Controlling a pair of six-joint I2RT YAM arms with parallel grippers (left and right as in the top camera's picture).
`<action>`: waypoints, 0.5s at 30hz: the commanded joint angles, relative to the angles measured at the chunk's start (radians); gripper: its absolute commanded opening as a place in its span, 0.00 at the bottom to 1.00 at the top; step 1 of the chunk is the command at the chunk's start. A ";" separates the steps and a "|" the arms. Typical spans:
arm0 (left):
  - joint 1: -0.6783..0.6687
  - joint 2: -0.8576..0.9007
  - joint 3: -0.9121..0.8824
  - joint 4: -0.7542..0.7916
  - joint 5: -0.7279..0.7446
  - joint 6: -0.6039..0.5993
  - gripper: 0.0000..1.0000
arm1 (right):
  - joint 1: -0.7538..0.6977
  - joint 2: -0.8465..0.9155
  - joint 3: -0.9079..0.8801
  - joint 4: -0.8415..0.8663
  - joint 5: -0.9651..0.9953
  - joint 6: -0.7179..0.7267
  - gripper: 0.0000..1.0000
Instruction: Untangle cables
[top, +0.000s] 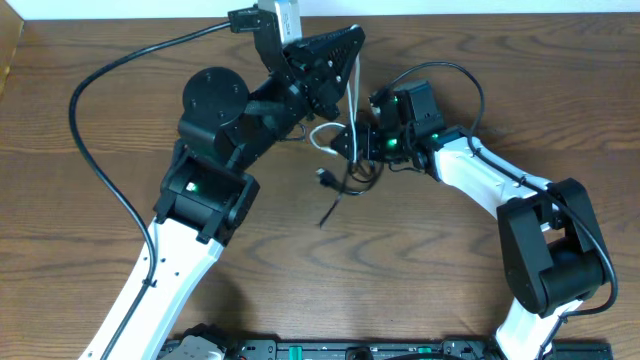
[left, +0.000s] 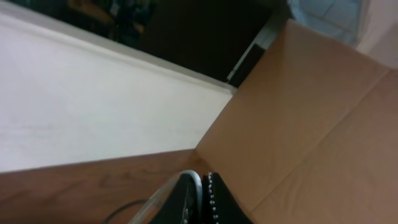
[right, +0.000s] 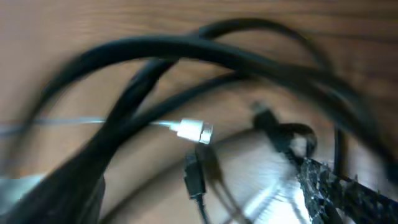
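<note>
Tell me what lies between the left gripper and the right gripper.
Overhead view: a white cable runs straight from the left gripper to the black cables at the right gripper.

Right wrist view blurred, black cables (right: 186, 56) smeared; left end effector (left: 202, 182) cut off at bottom edge.

Overhead: bright, even light from above, sharp; faint soft shadows on the table (top: 90, 250) beside the arms. Right wrist: heavy motion blur, black cables (right: 186, 50) ahead of the right gripper (right: 193, 199) smeared, white plug (right: 196, 130) streaked with glare. Left wrist: soft focus, wall (left: 93, 99) up-left of the left gripper (left: 202, 199) blown out, cardboard box (left: 311, 124) to its right evenly lit.
</note>
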 joint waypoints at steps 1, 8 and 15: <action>0.002 -0.079 0.023 0.043 0.006 0.024 0.08 | -0.002 -0.011 0.003 -0.032 0.219 -0.090 0.96; 0.002 -0.142 0.023 0.043 -0.086 0.052 0.08 | -0.002 -0.011 0.003 -0.040 0.276 -0.187 0.98; 0.002 -0.204 0.023 0.008 -0.198 0.111 0.08 | -0.003 -0.011 0.003 -0.041 0.291 -0.258 0.99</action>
